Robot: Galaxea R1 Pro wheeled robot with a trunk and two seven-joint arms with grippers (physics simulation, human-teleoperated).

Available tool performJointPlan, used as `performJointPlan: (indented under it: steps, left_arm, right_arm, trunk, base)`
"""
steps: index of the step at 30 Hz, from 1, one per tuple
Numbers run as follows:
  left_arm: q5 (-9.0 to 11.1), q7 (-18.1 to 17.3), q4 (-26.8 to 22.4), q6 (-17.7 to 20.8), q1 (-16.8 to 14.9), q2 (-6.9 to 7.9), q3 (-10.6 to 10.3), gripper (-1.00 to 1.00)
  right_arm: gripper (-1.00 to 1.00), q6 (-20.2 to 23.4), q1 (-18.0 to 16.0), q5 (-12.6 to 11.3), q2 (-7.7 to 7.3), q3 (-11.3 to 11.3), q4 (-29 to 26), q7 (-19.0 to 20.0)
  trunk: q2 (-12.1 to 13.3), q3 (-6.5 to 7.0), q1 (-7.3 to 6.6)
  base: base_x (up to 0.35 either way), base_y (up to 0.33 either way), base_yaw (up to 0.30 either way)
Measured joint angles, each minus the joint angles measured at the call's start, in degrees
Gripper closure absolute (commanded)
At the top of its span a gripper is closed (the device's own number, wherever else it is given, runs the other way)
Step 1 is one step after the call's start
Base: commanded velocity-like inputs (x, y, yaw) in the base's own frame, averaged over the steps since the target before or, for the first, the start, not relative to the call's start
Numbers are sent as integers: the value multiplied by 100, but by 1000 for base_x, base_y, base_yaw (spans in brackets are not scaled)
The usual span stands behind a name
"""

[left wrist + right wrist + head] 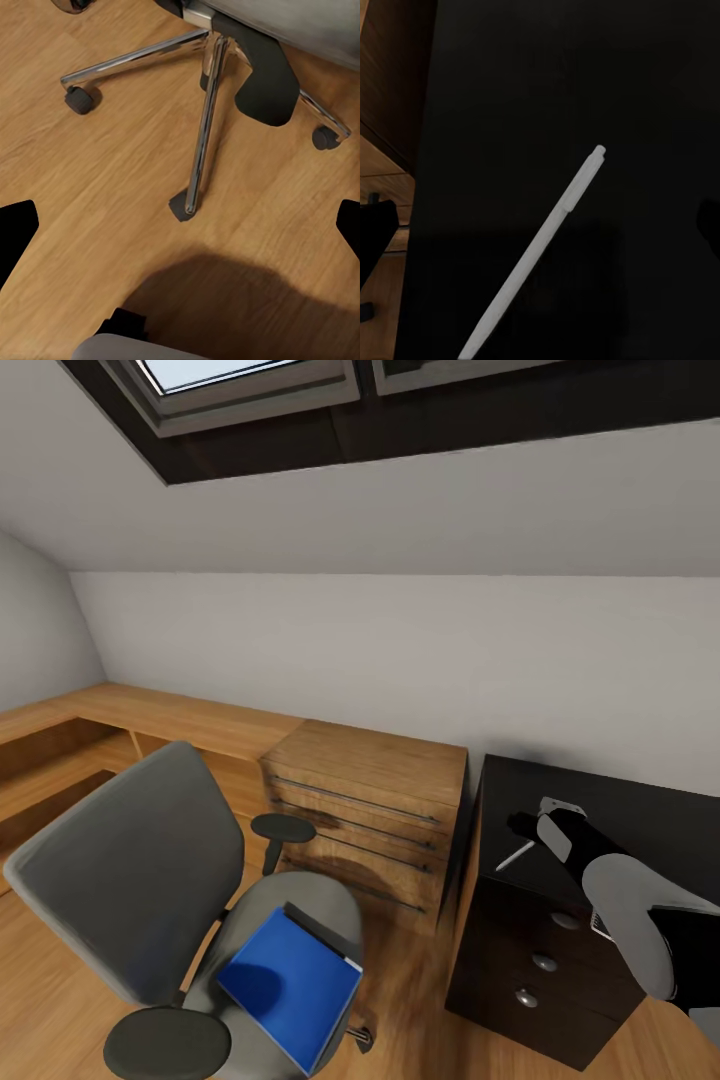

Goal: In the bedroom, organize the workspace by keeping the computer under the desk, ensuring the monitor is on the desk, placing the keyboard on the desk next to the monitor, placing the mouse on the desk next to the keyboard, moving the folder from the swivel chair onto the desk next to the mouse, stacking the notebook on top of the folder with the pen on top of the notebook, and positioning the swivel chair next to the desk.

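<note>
Over the desk (pixel 640 810), the right gripper (pixel 524 830) holds the pen (pixel 536 251) in its jaws.

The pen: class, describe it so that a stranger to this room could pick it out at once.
Find the black desk right of the wooden drawer cabinet. On its top, just ahead of the right claw, lies the pen. It is a thin silvery-white stick, the one pale thing on that dark top.

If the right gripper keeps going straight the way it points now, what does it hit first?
Most likely the pen, lying on the black desk directly ahead in the right wrist view. In the head view the right gripper hangs just above the pen; the remaining gap is hard to judge.
</note>
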Motion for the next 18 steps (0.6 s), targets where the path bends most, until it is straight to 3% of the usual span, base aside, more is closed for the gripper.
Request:
performJointPlan:
  steps: [18]
  left_arm:
    - [4, 0, 2, 5, 0, -3, 0, -100]
  right_arm:
    - [-100, 3, 0, -10, -2, 0, -7, 8]
  trunk:
    - [0, 0, 0]
  base:
    - [0, 0, 0]
